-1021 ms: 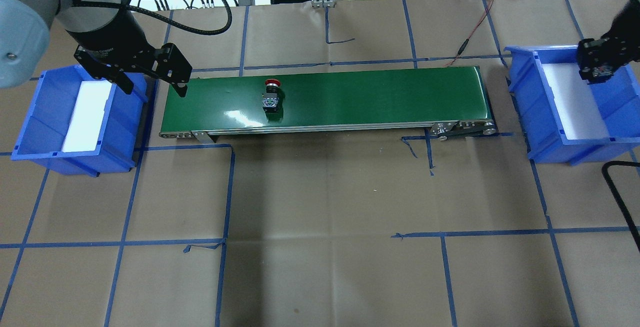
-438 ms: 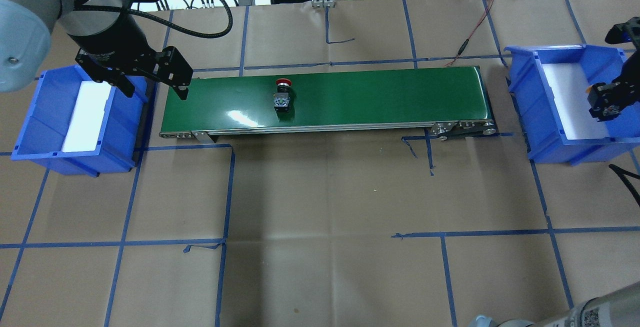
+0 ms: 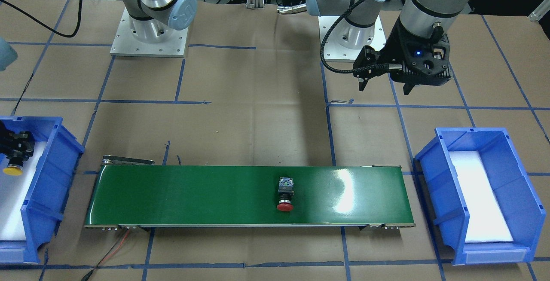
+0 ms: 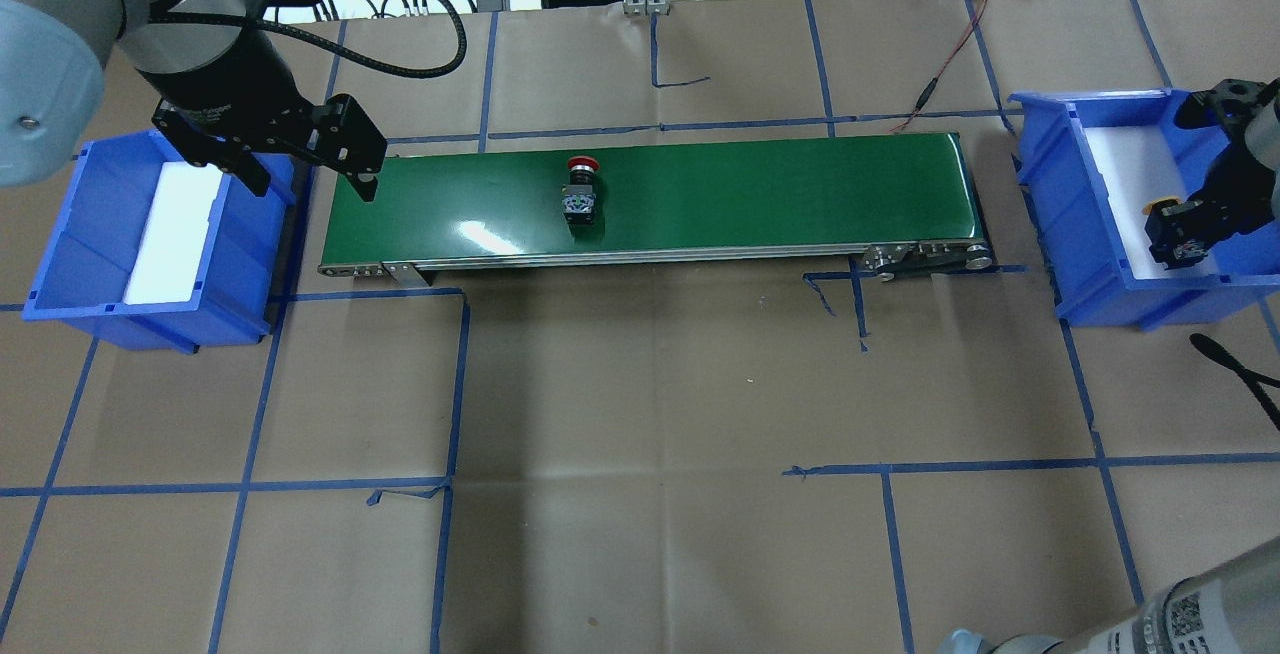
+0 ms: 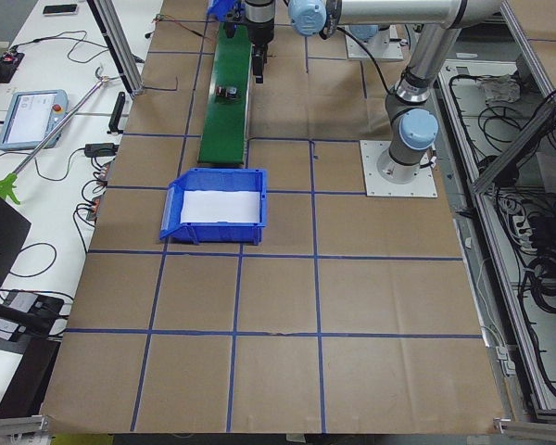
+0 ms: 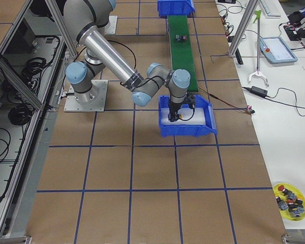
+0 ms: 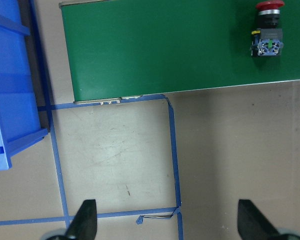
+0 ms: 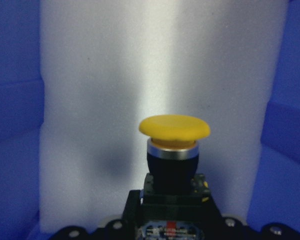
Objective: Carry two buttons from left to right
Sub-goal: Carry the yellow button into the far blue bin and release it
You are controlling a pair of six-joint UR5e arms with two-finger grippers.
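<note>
The red button (image 4: 580, 189) lies on its side on the green conveyor belt (image 4: 760, 196), left of the middle; it also shows in the front view (image 3: 285, 196) and the left wrist view (image 7: 268, 29). My left gripper (image 4: 310, 184) is open and empty, above the belt's left end. My right gripper (image 4: 1183, 232) is shut on the yellow button (image 8: 174, 142) by its grey block. It holds the button over the white pad of the right blue bin (image 4: 1040, 169), cap pointing away from the wrist. The yellow cap shows in the front view (image 3: 13, 170).
The left blue bin (image 4: 60, 254) holds only its white foam pad. A red and black wire (image 4: 940, 64) runs from the belt's right end to the table's back. A black cable (image 4: 1235, 374) lies near the right bin.
The red button has travelled right along the belt. My right gripper has moved with the yellow button towards the near end of the right bin. The left gripper has barely moved.
</note>
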